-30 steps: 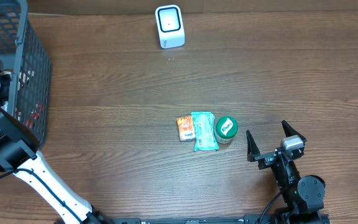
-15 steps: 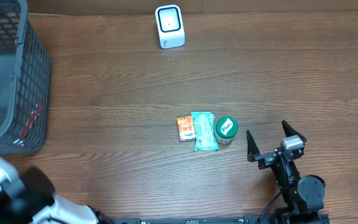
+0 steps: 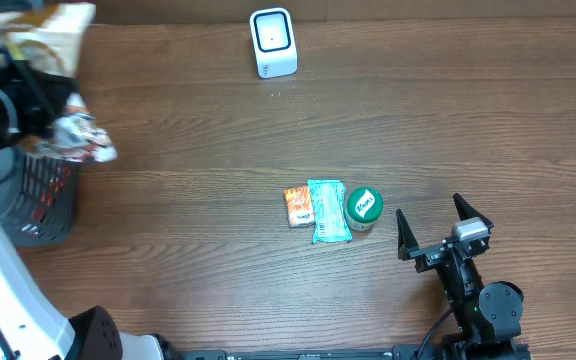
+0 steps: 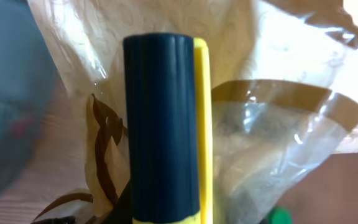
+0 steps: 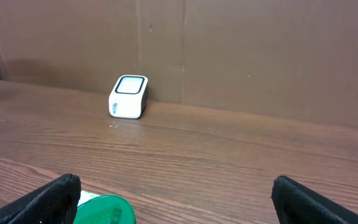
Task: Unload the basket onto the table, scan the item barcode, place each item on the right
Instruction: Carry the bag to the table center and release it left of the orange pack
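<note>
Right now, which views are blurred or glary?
Overhead: the bag, left gripper and arm smear with motion at far left, the rest is sharp. Left wrist: glare on the bag's film at top right, blur down the left edge. Right wrist: sharp, evenly lit, scanner crisp.

Soft, even light falls on the table (image 3: 218, 130), and shadows are faint. At its far left corner the plastic bag (image 3: 68, 22) is blurred. Left wrist view: glare on the film, left side smeared. Right wrist view is sharp.
</note>
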{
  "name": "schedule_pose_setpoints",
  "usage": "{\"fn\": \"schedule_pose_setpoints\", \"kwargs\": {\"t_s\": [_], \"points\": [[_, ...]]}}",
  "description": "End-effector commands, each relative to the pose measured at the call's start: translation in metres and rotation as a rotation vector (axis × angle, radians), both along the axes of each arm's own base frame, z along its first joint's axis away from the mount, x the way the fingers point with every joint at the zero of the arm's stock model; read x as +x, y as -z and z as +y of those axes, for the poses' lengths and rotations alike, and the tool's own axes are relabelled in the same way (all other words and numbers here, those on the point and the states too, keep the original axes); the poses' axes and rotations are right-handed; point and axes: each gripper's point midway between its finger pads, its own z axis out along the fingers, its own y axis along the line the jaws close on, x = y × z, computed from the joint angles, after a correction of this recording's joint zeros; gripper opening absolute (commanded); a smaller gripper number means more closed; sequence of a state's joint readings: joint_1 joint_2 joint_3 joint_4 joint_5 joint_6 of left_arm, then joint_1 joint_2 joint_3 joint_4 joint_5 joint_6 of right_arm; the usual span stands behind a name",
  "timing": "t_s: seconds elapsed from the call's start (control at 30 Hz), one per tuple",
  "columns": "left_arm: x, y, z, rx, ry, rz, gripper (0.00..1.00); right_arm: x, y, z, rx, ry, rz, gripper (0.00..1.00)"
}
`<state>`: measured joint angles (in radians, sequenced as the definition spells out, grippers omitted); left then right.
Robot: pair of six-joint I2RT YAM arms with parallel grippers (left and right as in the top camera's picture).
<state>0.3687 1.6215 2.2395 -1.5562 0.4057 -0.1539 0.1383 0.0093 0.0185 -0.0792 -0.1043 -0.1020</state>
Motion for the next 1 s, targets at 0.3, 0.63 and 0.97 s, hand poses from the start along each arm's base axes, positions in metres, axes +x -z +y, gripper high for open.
{"fn": "schedule_pose_setpoints", "kwargs": {"t_s": [0.3,0.63,0.97], "points": [[0.002,0.153,-0.119,0.157,0.194,0.399,0.04,0.000,0.002,0.000,0.000,0.003,-0.001,1.00],[-0.019,0.281,-0.185,0.201,0.131,0.458,0.04,0.000,0.002,0.000,0.000,0.003,-0.001,1.00],[-0.022,0.329,-0.200,0.220,0.169,0.377,0.05,0.000,0.002,0.000,0.000,0.003,-0.001,1.00]]}}
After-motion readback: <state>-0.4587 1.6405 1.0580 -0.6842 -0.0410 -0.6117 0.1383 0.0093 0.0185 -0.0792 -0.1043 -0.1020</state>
